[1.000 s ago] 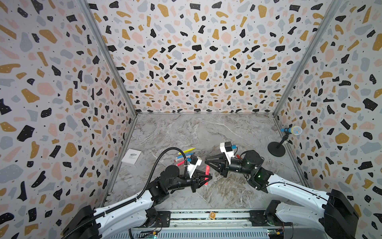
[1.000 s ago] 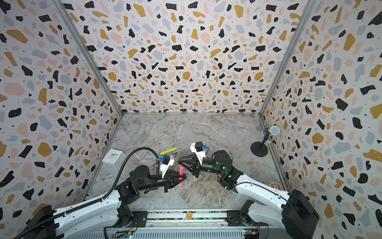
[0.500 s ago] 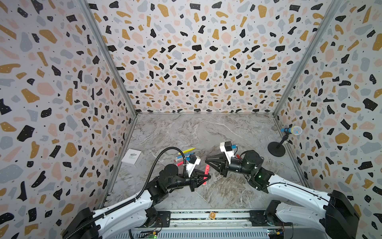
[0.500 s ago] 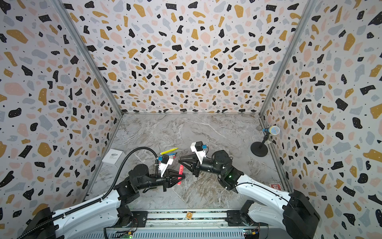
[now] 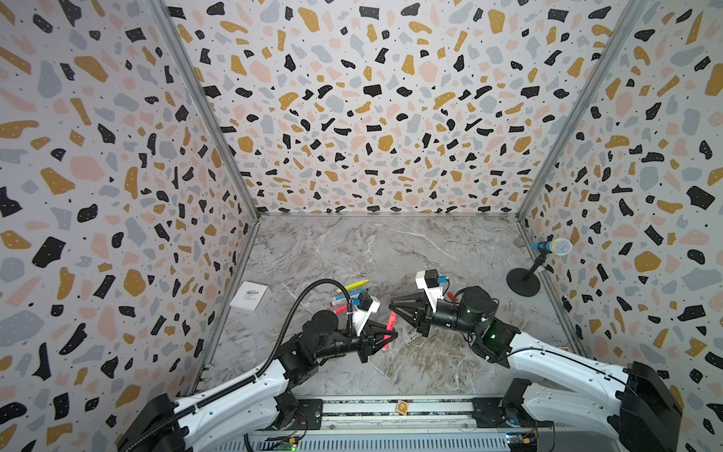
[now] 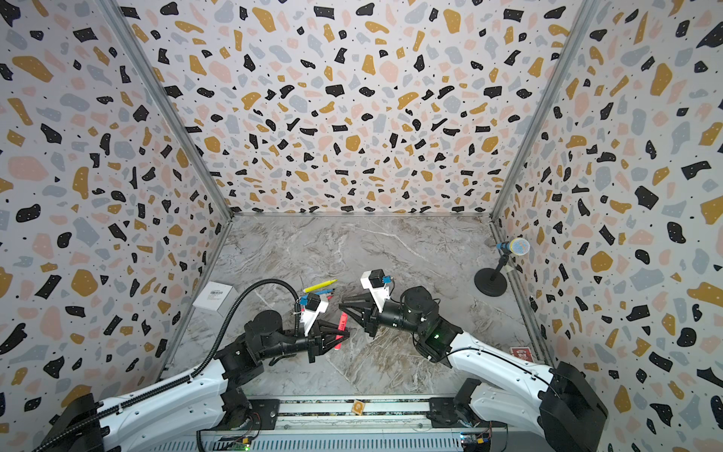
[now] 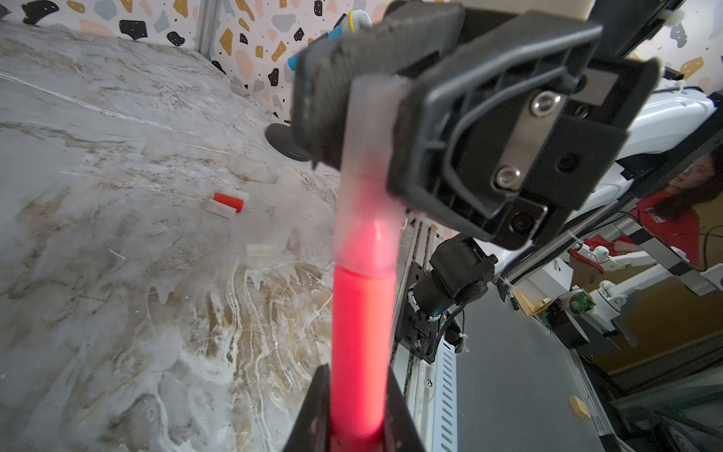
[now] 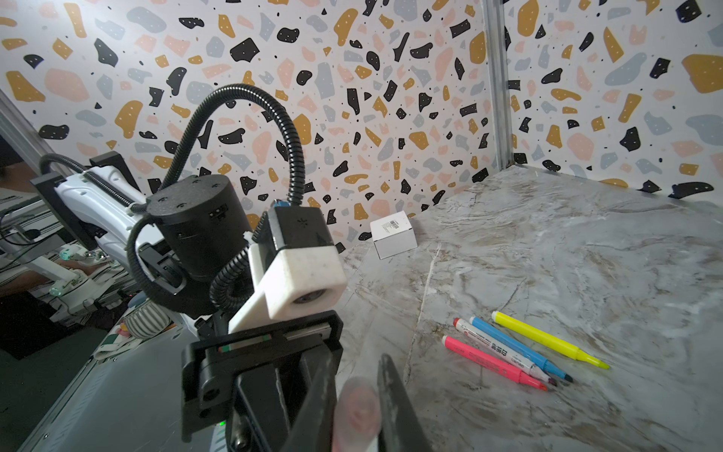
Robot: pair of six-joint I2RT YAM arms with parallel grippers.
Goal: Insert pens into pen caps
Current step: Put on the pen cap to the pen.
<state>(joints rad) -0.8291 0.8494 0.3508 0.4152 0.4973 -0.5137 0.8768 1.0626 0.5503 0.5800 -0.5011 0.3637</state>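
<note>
My left gripper (image 7: pixel 358 377) is shut on a bright pink pen (image 7: pixel 362 321). The pen's tip sits inside a translucent pen cap (image 7: pixel 367 164), and my right gripper (image 7: pixel 369 117) is shut on that cap. In both top views the two grippers meet tip to tip at the table's middle front: left gripper (image 5: pixel 391 335), right gripper (image 5: pixel 391 309) and the pink pen (image 6: pixel 341 330) between them. The right wrist view shows the cap (image 8: pixel 358 415) end-on between the right gripper's (image 8: pixel 358 393) jaws. Pink (image 8: pixel 493 362), white (image 8: pixel 500 348), blue (image 8: pixel 520 346) and yellow (image 8: pixel 547 338) pens lie together on the table.
Loose caps lie on the marble: a red-orange one (image 7: pixel 229 200), a white one (image 7: pixel 220 207) and a clear one (image 7: pixel 261 250). A white box (image 5: pixel 250 296) stands by the left wall. A microphone on a round black stand (image 5: pixel 524 281) is at the right wall.
The left gripper has shifted very slightly with the pink pen. Both grips stay as they were and the right arm has shifted slightly toward the front.
</note>
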